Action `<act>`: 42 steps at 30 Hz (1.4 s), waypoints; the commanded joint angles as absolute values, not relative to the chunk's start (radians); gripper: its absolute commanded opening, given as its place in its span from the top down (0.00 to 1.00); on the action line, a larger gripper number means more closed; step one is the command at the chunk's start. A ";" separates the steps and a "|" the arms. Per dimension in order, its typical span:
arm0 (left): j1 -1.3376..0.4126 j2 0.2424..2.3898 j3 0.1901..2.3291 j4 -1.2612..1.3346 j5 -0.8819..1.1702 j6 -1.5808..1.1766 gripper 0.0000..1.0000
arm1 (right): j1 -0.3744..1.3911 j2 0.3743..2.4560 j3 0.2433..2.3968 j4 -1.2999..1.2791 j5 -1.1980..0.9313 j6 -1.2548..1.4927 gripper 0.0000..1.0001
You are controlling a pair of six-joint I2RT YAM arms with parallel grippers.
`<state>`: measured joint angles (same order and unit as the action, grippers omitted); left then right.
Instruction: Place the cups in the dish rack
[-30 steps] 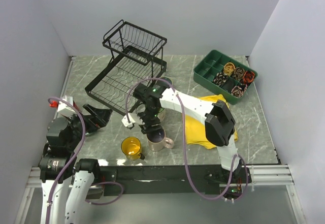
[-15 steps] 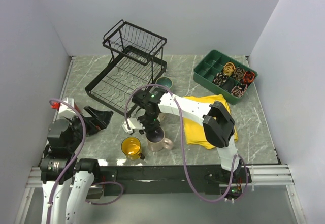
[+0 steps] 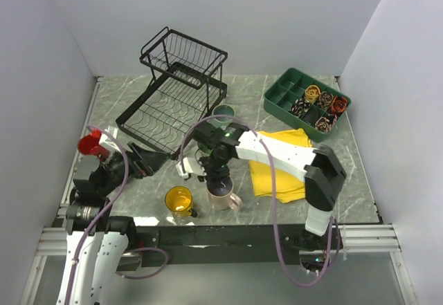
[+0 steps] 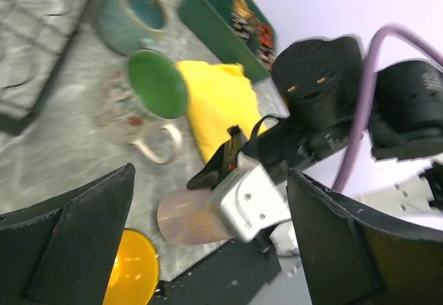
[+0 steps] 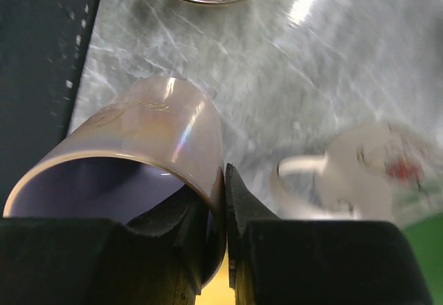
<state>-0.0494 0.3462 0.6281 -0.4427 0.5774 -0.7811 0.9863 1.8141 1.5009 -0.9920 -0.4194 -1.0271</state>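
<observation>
Right fingers [image 5: 297,263] are clenched on the wall of the lilac-beige mug [image 5: 138,146]: one finger is set inside the rim, the other outside, and the wall is pinched between them. In the top view the grip is taken from above at the far part of the rim, with the mug's handle pointed right. The mug [image 3: 223,196] is located at the near edge of the bench [image 3: 346,173], just right of the yellow mug [image 3: 179,200]. Whether its base is off the bench cannot be told.

A floral mug [image 4: 149,87] with a green inside is seen just beyond it, partly hidden by the right arm in the top view. A teal mug [image 3: 223,115] is placed farther back, near the right corner of the dish rack [image 3: 176,77]. These four cups are outside the rack, which is set at the far left of the bench.

Left fingers [image 4: 69,250] are released and spread wide, with nothing gripped. They are held high over the left part of the bench, near the rack's front edge, and pointed toward the cups and the right fingers.

A yellow cloth [image 3: 277,173] is spread right of the cups, under the right arm. A green compartmented tray [image 3: 306,101] with small items in it is seen at the far right corner.
</observation>
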 commanded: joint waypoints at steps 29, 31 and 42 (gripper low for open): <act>-0.575 0.939 0.745 0.405 0.632 -1.357 0.01 | 0.430 1.156 1.436 -0.388 -0.170 -0.107 1.00; -0.580 0.981 0.791 0.461 0.652 -1.387 0.01 | 0.430 1.160 1.469 -0.351 -0.201 -0.120 1.00; -0.638 1.086 0.907 0.541 0.620 -1.462 0.07 | 0.446 1.069 1.428 -0.008 -0.426 -0.037 1.00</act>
